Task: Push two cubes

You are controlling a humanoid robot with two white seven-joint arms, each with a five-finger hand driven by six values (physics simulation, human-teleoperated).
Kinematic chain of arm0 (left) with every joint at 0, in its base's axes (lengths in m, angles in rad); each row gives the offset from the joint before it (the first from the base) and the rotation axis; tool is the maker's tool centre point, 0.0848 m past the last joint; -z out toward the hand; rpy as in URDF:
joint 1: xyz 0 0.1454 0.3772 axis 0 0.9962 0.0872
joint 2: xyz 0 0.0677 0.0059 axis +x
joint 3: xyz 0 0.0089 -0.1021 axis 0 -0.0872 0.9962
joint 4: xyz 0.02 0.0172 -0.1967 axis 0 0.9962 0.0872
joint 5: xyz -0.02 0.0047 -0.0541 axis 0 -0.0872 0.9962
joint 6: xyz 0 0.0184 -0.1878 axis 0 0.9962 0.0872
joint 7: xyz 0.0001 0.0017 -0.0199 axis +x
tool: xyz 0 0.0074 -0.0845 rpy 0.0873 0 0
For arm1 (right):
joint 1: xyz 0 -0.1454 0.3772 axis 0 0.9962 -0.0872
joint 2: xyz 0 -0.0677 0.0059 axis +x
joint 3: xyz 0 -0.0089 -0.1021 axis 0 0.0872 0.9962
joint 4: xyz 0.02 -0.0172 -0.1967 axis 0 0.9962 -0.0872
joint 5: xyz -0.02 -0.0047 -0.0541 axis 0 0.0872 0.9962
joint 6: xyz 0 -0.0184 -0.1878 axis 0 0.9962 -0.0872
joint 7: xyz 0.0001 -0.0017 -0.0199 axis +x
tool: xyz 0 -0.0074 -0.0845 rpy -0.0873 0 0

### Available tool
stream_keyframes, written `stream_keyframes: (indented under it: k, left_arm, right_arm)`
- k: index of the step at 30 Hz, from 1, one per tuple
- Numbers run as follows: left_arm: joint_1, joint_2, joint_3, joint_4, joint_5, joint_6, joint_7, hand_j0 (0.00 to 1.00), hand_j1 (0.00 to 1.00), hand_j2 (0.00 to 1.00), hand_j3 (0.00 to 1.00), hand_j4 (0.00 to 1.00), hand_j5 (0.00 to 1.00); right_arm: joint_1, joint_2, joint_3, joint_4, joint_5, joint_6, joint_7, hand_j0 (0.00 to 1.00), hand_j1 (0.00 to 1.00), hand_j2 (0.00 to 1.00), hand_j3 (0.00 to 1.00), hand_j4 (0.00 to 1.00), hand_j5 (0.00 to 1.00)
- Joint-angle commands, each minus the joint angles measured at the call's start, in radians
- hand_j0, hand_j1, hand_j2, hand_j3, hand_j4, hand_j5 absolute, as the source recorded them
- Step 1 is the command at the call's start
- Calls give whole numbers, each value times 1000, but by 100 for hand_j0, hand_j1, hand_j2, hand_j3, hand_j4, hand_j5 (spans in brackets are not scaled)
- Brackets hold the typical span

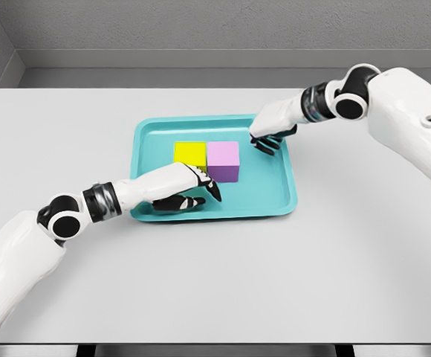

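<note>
Both glossy white arms [22, 249] carry black-and-grey banded wrists, round black joint caps, and black fingers [208, 186].

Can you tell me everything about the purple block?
The purple cube is a plain, smooth, pale purple block with sharp edges and no markings. It sits flat and upright inside the teal tray, near the middle. Its left side is against the yellow cube. The left hand reaches its fingertips close to the cube's lower left corner; whether they touch is unclear. The right hand is to the right of it, apart.
</note>
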State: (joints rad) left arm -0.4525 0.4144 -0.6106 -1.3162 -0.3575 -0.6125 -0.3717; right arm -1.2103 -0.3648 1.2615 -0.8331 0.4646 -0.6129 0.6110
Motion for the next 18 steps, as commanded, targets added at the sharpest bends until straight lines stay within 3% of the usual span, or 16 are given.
stream_keyframes:
  k: [1,10,18]
  left_arm:
    - [0,0,-1,-3,8,2,0,54,54,54,54,54,54]
    - [11,14,0,-78,26,2,-3,54,54,54,54,54,54]
    - [15,32,-1,-130,140,2,-55,53,53,53,53,53,53]
  right_arm:
    - [0,3,16,-4,-3,2,0,14,14,14,14,14,14]
    - [15,4,16,-4,-3,2,0,15,15,15,15,15,15]
    - [21,10,16,-4,-3,2,0,15,15,15,15,15,15]
